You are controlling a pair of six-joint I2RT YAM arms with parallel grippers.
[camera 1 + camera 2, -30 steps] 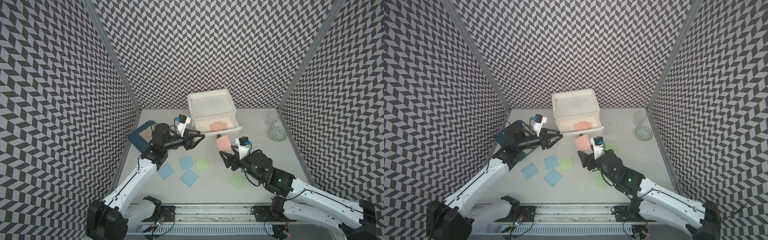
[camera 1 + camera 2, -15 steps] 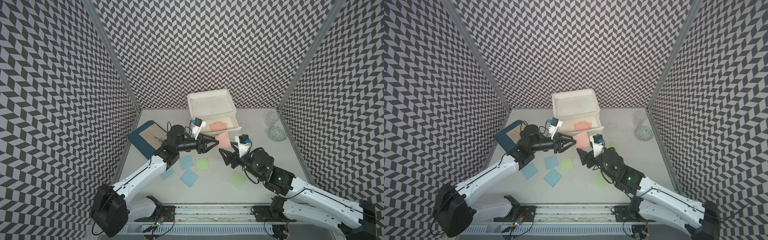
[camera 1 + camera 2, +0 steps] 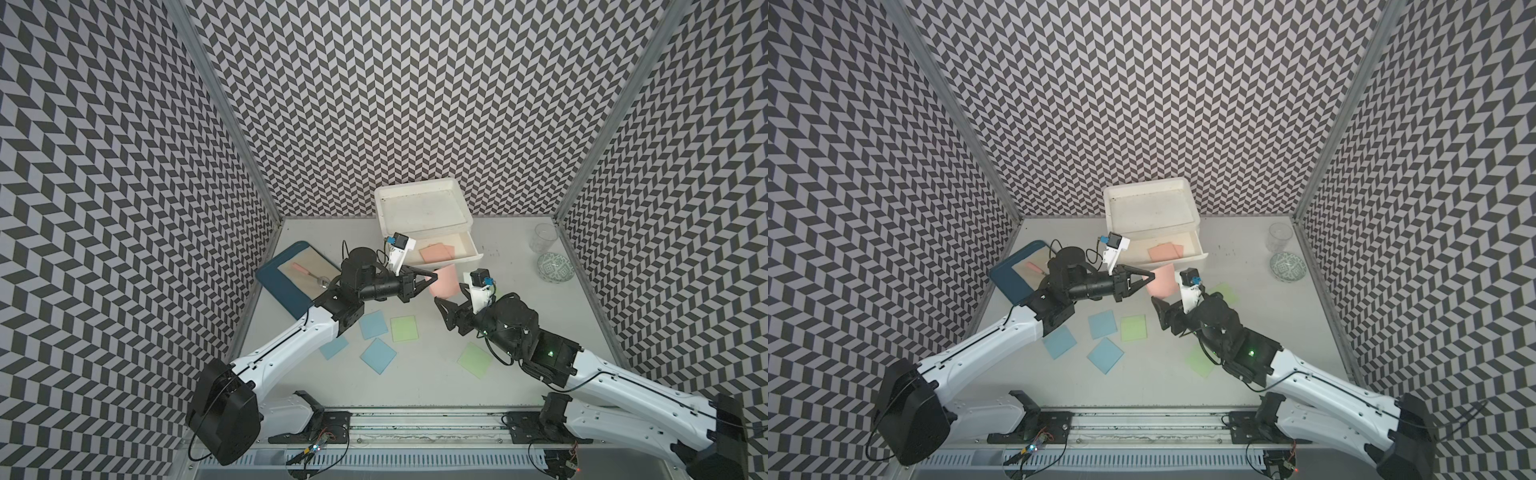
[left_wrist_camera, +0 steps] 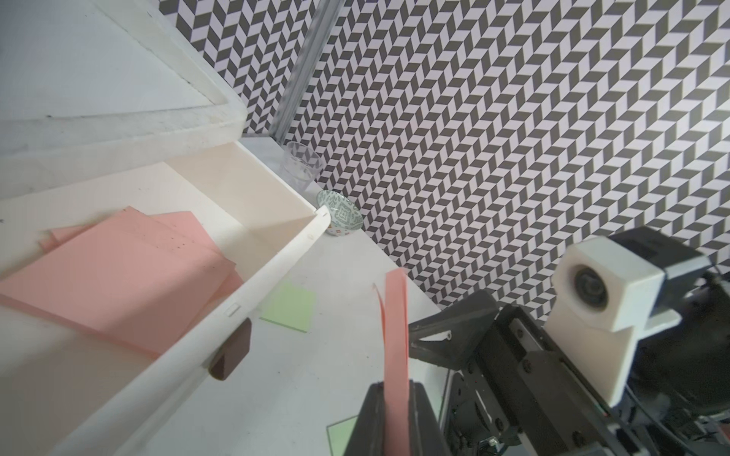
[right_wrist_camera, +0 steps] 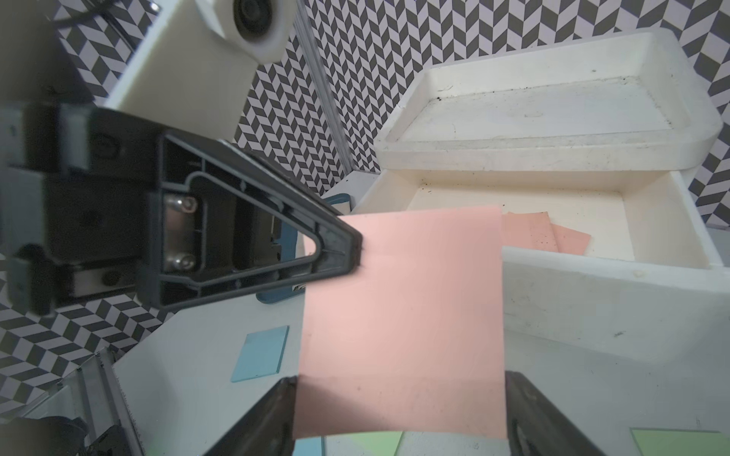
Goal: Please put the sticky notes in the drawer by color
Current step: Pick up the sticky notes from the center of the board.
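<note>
Our left fingers [image 5: 339, 252] pinch the pink note [image 5: 403, 316], upright in the air before the open drawer [image 5: 592, 284]; our right fingers [image 5: 268, 418] stand wide beside it. Handover seems done; next we lay it inside.

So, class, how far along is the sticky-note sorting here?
Done: two salmon pink paper squares lie in the white plastic box's open top drawer. In hand: the left gripper is shut on the third pink square; the right gripper, jaws wide, flanks it. Left: three pale blue squares and three light green squares lie on the table.
</note>
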